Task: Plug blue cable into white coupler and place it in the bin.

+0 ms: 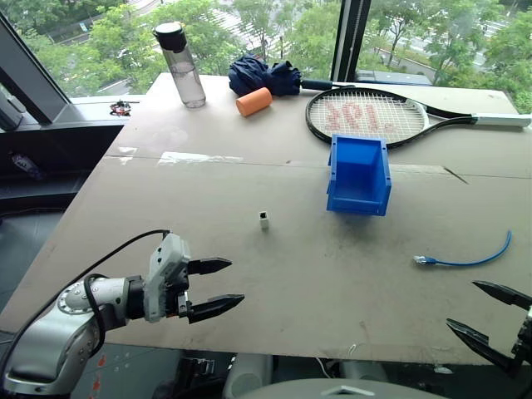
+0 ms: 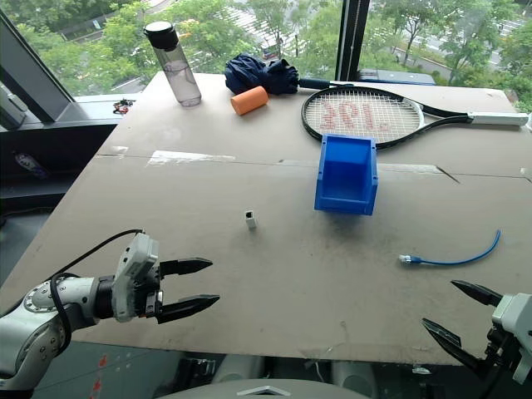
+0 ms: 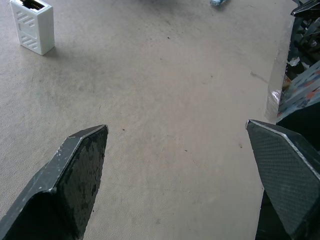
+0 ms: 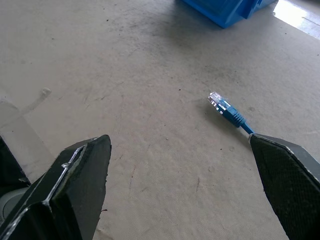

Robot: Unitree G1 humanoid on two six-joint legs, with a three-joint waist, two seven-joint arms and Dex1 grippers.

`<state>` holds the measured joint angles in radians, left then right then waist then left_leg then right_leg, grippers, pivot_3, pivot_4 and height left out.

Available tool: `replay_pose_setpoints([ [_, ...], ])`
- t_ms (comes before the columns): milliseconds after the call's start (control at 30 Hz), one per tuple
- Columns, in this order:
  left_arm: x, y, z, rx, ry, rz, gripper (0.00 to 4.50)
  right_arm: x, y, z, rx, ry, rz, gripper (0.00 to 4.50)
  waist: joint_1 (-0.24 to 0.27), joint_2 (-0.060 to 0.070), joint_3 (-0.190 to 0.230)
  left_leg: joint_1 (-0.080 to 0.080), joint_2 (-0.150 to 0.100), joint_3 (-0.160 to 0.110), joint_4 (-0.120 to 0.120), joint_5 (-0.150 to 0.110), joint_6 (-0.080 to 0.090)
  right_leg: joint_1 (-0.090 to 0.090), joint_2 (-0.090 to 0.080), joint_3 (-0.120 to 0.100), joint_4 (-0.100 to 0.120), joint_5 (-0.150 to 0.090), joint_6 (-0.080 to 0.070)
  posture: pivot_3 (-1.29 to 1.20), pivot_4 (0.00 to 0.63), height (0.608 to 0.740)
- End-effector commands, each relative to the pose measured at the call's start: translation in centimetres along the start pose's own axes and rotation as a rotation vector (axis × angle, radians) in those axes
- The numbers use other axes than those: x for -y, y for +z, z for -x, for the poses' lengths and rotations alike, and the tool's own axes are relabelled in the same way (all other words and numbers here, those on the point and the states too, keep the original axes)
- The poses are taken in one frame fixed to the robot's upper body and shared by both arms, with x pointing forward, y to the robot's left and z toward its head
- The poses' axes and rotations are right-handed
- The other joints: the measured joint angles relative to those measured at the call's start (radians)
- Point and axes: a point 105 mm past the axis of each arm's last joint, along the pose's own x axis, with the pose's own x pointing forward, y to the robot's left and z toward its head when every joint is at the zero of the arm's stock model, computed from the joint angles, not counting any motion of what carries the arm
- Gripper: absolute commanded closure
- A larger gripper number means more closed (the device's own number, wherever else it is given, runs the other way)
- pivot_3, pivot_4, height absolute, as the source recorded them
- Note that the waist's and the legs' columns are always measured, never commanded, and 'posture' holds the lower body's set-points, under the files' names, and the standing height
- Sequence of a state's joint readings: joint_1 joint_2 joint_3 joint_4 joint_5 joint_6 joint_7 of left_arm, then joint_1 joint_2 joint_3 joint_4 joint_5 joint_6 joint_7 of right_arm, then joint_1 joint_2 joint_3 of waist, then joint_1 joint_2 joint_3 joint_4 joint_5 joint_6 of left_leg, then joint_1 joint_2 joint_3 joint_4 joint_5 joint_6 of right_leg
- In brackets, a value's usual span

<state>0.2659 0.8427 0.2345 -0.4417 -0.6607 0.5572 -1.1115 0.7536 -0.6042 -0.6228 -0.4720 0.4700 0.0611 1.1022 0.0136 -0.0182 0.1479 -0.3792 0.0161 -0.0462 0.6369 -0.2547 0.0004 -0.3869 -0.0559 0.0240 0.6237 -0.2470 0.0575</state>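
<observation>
Ribbed white coupler (image 1: 263, 219) sitting on matte bench (image 1: 332, 274); blue cable (image 1: 465, 259) curving; both claws (image 1: 218, 287) (image 1: 490, 320) gaping, empty.

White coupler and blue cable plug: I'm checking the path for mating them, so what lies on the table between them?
Nothing: bare table runs from the white coupler to the blue cable plug, as the left eye view shows. The bin sits behind that line.

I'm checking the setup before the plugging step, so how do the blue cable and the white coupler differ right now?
The blue cable is long, thin and curved, lying flat; the white coupler is a tiny block standing upright. The cable lies toward the robot's right, near the right gripper; the coupler sits mid-table, ahead of the left gripper. Both rest loose on the table, unplugged and outside the bin.
</observation>
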Motion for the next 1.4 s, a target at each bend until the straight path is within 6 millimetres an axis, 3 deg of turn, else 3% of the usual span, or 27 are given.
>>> replay_pose_setpoints([
  [33,0.2,1.1,-0.1,0.006,-0.018,-0.062,0.02,0.8,1.7,-0.8,0.023,-0.004,0.033,0.0,0.0,0.0,0.0,0.0,0.0,0.0,0.0,0.0,0.0,0.0,0.0,0.0,0.0,0.0,0.0,0.0,0.15,0.74],
  [133,0.2,2.0,-0.5,0.011,-0.055,-0.105,0.02,1.4,3.8,-2.7,0.018,0.022,0.055,0.0,-0.003,0.0,0.0,0.001,0.0,0.003,0.001,0.0,0.0,-0.001,0.001,0.003,0.001,0.0,0.0,0.0,0.15,0.74],
  [300,1.1,2.5,-1.0,0.007,-0.144,-0.18,0.02,2.6,4.0,-4.9,-0.142,0.079,0.139,0.0,0.0,-0.001,0.0,0.001,0.0,0.01,0.001,0.0,0.001,-0.001,0.002,0.003,0.001,0.002,-0.003,0.0,0.15,0.74],
  [400,1.9,2.2,-1.1,-0.021,-0.193,-0.253,0.02,3.5,4.6,-6.0,-0.198,0.148,0.089,0.0,-0.001,-0.002,0.0,0.0,-0.003,0.01,0.001,-0.001,0.002,-0.002,0.002,0.003,0.0,0.002,-0.004,0.0,0.15,0.74],
  [667,3.1,1.5,-1.8,-0.004,-0.252,-0.332,0.02,6.1,2.2,-8.5,-0.451,0.133,0.033,0.0,0.0,-0.003,0.0,-0.001,-0.004,0.011,0.002,-0.001,0.003,-0.002,0.002,0.004,0.0,0.002,-0.004,0.0,0.15,0.74],
  [833,4.5,1.8,-2.1,0.003,-0.25,-0.355,0.02,7.3,1.4,-10.2,-0.496,0.099,0.032,0.0,-0.002,-0.003,0.0,0.0,-0.004,0.011,0.002,-0.001,0.003,-0.002,0.002,0.004,0.001,0.003,-0.003,0.0,0.15,0.74],
  [967,6.5,2.3,-2.2,0.009,-0.233,-0.366,0.0,6.8,0.3,-10.4,-0.524,0.139,0.027,1.65,-0.002,-0.006,-0.003,0.0,-0.003,0.011,0.002,-0.002,0.004,-0.002,0.002,0.004,0.001,0.003,-0.003,0.0,0.15,0.74],
  [1100,8.2,2.9,-2.6,0.017,-0.229,-0.364,0.0,6.6,0.8,-10.5,-0.476,0.151,0.073,3.57,0.0,-0.009,-0.004,0.0,-0.002,0.01,0.004,-0.002,0.004,0.0,0.002,0.003,0.001,0.002,-0.003,0.0,0.15,0.74],
  [1133,8.4,3.0,-2.6,0.021,-0.227,-0.36,0.0,6.5,1.0,-10.5,-0.464,0.154,0.097,3.82,0.0,-0.009,-0.005,0.0,-0.002,0.01,0.005,-0.002,0.004,0.0,0.002,0.003,0.001,0.002,-0.003,0.0,0.15,0.74],
  [1167,8.5,3.1,-2.7,0.026,-0.222,-0.353,0.0,6.3,1.2,-10.5,-0.454,0.159,0.112,4.46,-0.001,-0.009,-0.005,0.001,0.0,0.011,0.006,-0.002,0.004,0.001,0.002,0.003,0.001,0.002,-0.003,0.0,0.15,0.74],
  [1400,7.7,4.0,-2.9,0.041,-0.171,-0.328,0.0,1.4,5.5,-12.6,-0.295,0.294,0.179,4.46,-0.004,-0.005,-0.003,0.0,0.0,0.011,0.007,-0.002,0.004,0.0,0.005,0.003,0.002,0.002,-0.002,0.0,0.15,0.74],
])
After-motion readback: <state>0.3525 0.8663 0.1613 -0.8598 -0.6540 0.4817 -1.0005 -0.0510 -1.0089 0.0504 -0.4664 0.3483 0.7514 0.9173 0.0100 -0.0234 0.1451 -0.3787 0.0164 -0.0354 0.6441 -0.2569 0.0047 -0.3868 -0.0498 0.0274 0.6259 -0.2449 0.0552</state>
